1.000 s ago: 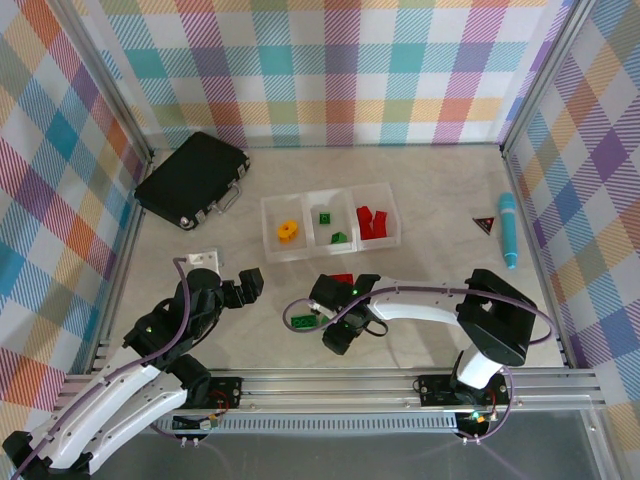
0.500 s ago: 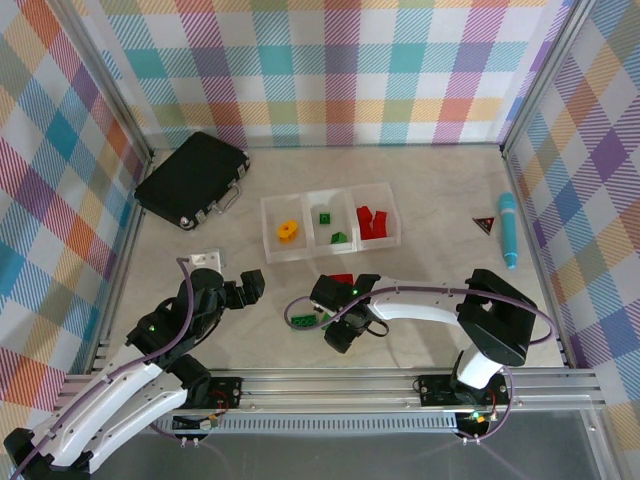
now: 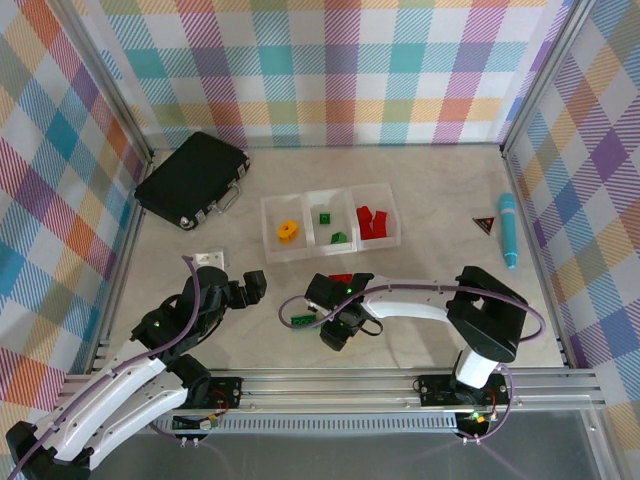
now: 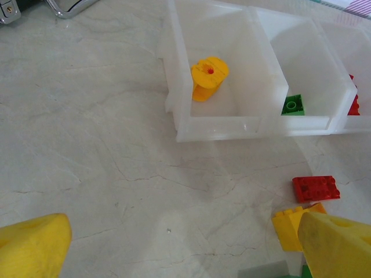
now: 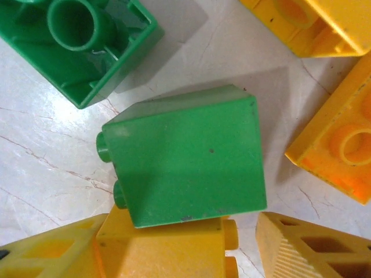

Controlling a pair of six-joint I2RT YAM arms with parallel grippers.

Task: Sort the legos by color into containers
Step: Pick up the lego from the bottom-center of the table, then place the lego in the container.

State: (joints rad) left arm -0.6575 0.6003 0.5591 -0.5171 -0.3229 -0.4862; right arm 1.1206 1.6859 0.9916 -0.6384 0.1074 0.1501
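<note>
- We find the right gripper (image 5: pixel 181 237) with its jaws apart, low over the loose legos (image 3: pixel 318 318) near the middle of the bench's near edge. A yellow brick (image 5: pixel 156 255) lies between its fingers.
- Just beyond lies a green brick (image 5: pixel 185 153) on its side, a second green brick (image 5: pixel 75 46) hollow side up, and more yellow bricks (image 5: pixel 333 150) close around.
- The left gripper (image 4: pixel 185 249) has its jaws apart and empty over bare bench.
- The containers (image 4: pixel 214 127) stand mid-bench towards the far edge, holding an orange piece (image 4: pixel 208 78), green, then red.
- A black case (image 3: pixel 192 180) occupies the far left corner.
</note>
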